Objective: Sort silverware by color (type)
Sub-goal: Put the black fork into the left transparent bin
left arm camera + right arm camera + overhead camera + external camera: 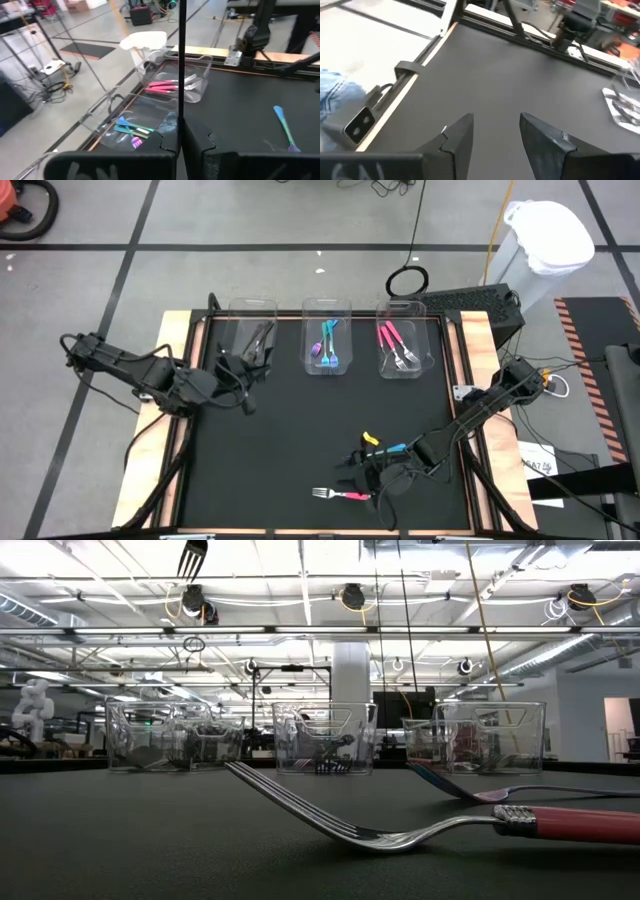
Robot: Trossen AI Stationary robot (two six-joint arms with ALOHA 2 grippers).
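Remote station record, largest item first.

1. Table [300,440]: black mat in a wooden frame. I saw both arms reaching in over it.
2. Left arm [130,365]: it came in from the left edge and pointed toward the far left corner.
3. Right arm [480,410]: it came in from the right edge and angled down to the near middle of the mat.
4. Three clear bins in a row along the far edge.
   - Left bin [252,308] held the dark forks [258,340].
   - Middle bin [326,304] held the blue forks [328,345].
   - Right bin [402,306] held the pink forks [398,348].
5. Left gripper [180,145]: it sat just beside the left bin. Its jaws were clenched on a dark fork [180,60], which I saw edge-on as a thin upright strip rising from between the fingers. The low view showed its tines high above the bins.
6. Right gripper [496,120]: it hung low over the near part of the mat. The fingers stood apart with only bare mat between them, so it was released.
7. Loose pink fork [340,494]: it lay flat on the mat near the front edge, just beside the right gripper. The tines pointed left in the high view.
8. Loose blue fork [284,125]: it lay on the mat close behind the pink one. I couldn't pick it out with certainty under the right arm from above.
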